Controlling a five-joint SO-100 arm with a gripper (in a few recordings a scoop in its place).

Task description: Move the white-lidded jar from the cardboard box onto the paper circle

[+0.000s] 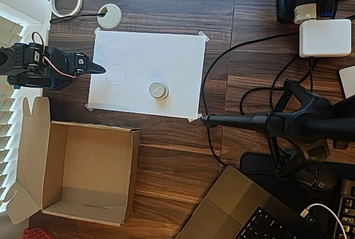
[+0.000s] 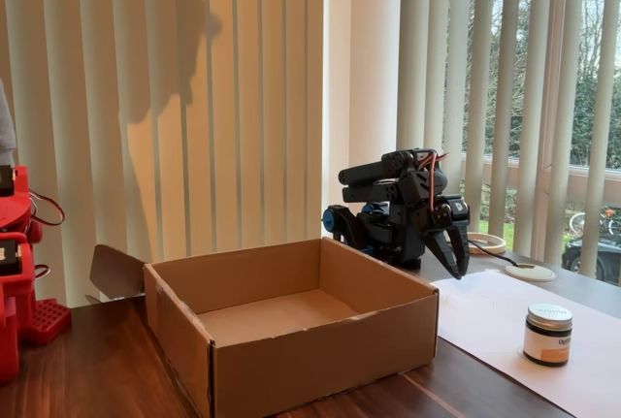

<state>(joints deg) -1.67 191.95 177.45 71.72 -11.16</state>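
The small round white-lidded jar (image 1: 158,90) stands upright on the white sheet (image 1: 166,56) right of the pencilled paper circle (image 1: 116,74) (overhead view), lid up. My gripper (image 1: 99,68), fingers pressed together, hangs empty. The brown cardboard box (image 1: 83,172) sits open on the dark wooden surface (image 1: 166,167) by window blinds (image 2: 194,98).

Jar (image 1: 158,90) on sheet (image 1: 166,56) (right of circle (image 1: 116,74)), box (image 1: 83,169) below

Daylight came through the vertical blinds (image 2: 233,98) behind the table (image 1: 183,156), and in the fixed view the arm stood dark against them while a soft shadow lay on the slats. From overhead the white sheet (image 1: 166,56) was bright, almost washed out. Both pictures were sharp, without visible blur.
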